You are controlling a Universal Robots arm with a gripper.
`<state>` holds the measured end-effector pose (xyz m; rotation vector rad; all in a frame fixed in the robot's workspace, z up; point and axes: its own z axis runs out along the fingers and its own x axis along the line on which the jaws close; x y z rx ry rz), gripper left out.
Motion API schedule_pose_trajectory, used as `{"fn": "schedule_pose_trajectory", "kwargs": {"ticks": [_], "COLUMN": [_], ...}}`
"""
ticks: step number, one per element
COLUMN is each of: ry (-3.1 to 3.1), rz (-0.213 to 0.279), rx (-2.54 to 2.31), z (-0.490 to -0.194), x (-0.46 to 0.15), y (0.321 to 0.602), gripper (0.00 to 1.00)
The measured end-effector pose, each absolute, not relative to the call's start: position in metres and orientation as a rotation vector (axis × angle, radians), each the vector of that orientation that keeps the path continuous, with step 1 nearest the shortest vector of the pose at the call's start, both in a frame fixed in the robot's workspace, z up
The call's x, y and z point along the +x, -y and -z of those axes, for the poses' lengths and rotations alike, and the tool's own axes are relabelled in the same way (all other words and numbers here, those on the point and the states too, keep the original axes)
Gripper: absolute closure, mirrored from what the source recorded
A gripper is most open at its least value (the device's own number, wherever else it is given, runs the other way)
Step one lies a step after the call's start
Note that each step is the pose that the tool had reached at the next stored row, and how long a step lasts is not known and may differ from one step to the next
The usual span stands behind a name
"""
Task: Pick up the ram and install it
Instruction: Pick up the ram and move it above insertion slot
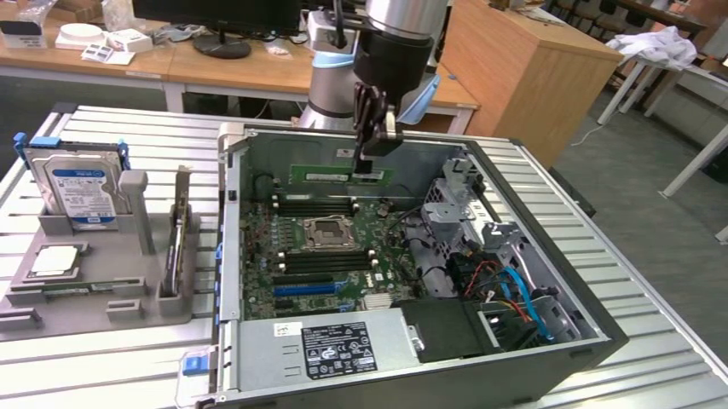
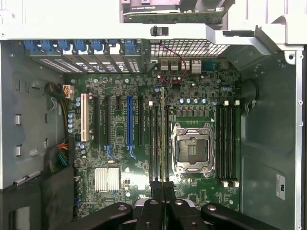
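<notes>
Gripper [image 2: 163, 188] clamped on ram [image 2: 163, 139], ram edge-on between its fingertips, over motherboard [image 2: 120, 143] slots

Bright, even overhead room light. Soft shadow inside case [image 1: 592, 341] below gripper [image 1: 366, 168]. Ram [image 1: 341, 175] at fingertips evenly lit. Wrist view: glare on heatsink [image 2: 106, 179] just beside gripper [image 2: 160, 191]; case rim [image 2: 72, 32] far ahead washed out pale.

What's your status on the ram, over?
Hand shut on the ram. Ram edge-on above the memory slots by the empty processor socket. Nothing in the way.
</notes>
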<state>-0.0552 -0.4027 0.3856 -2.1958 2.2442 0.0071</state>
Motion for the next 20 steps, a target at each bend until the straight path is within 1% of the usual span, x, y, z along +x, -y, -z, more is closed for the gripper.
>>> {"fn": "schedule_pose_trajectory", "kwargs": {"ticks": [20], "ry": [-2.248], "rz": [-0.007], "rx": [-2.192], "z": [-0.3806], "x": [-0.0551], "y": [0.4028], "gripper": [0.88]}}
